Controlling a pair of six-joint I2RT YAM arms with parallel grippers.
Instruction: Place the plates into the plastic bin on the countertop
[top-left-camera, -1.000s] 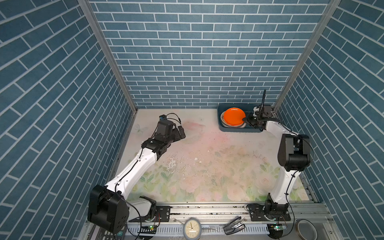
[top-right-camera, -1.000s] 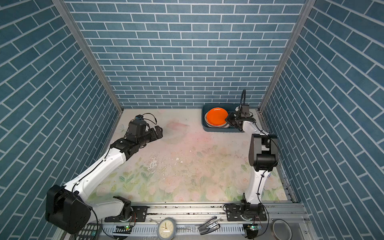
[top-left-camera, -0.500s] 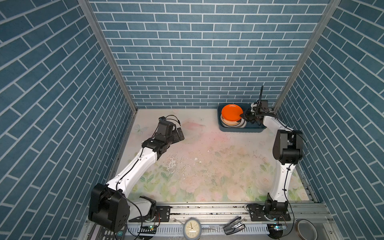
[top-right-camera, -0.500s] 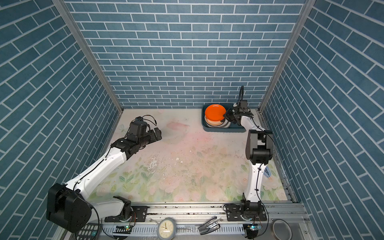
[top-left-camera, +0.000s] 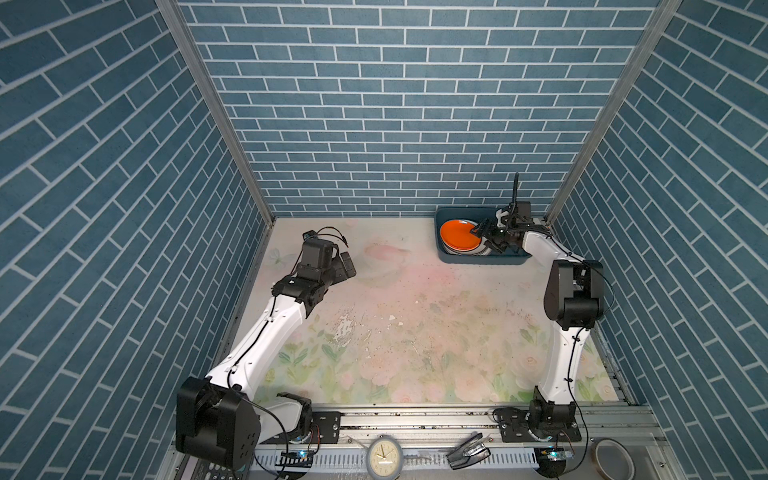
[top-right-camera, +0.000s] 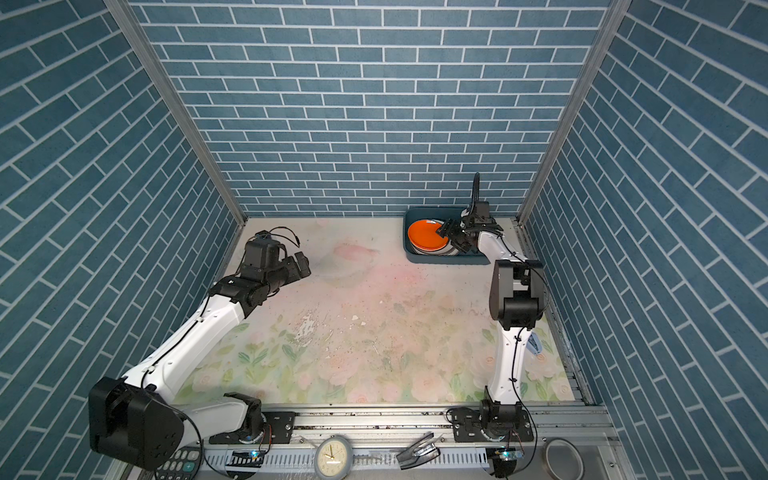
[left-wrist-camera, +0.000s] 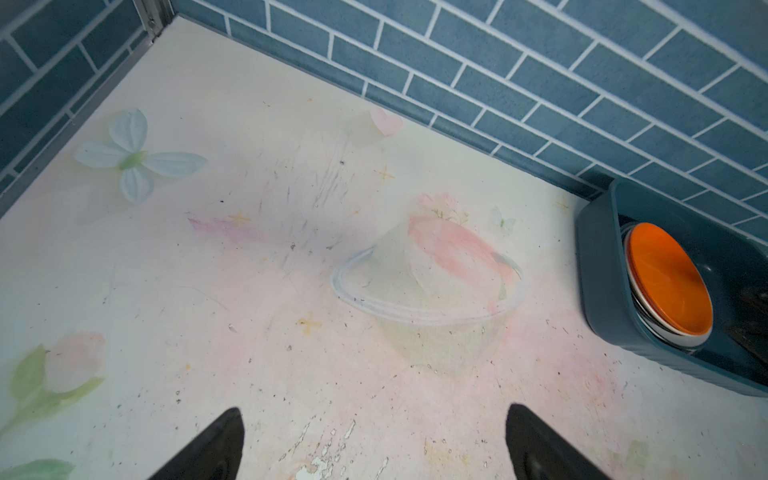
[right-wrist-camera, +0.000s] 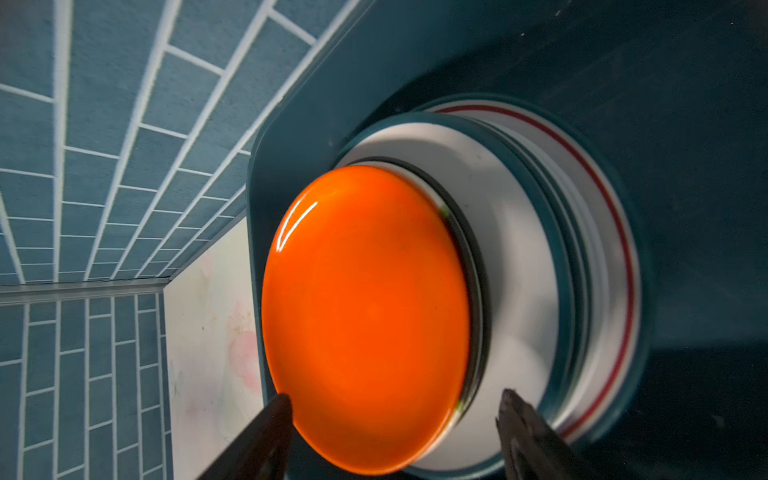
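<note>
Nearest the camera, past the clock (top-left-camera: 384, 456) on the front rail, the countertop (top-left-camera: 415, 324) is seen in both top views to carry no plate. Over its left side the left gripper (left-wrist-camera: 374, 451) is held above the surface with its jaws spread wide and nothing between them, well apart from the work. At the far right corner the plastic bin (top-left-camera: 482, 261) is set against the back wall, its long axis running along that wall. The plates (right-wrist-camera: 519, 249) are stacked in its left half, with the orange plate (top-left-camera: 458, 235) lying on top, slightly off centre. The right gripper (right-wrist-camera: 395, 399) is placed inside the bin just beside the stack, so the orange plate lies straight ahead of it, toward the middle of the cell. Its jaws are parted widely to either side of the plate's near rim and nothing is gripped, though whether one fingertip (right-wrist-camera: 282, 409) brushes the rim cannot be told. The placing is judged to be done. The next move is judged to fall to the right arm, a withdrawal upward and back, clear of the rim and the bin wall.
</note>
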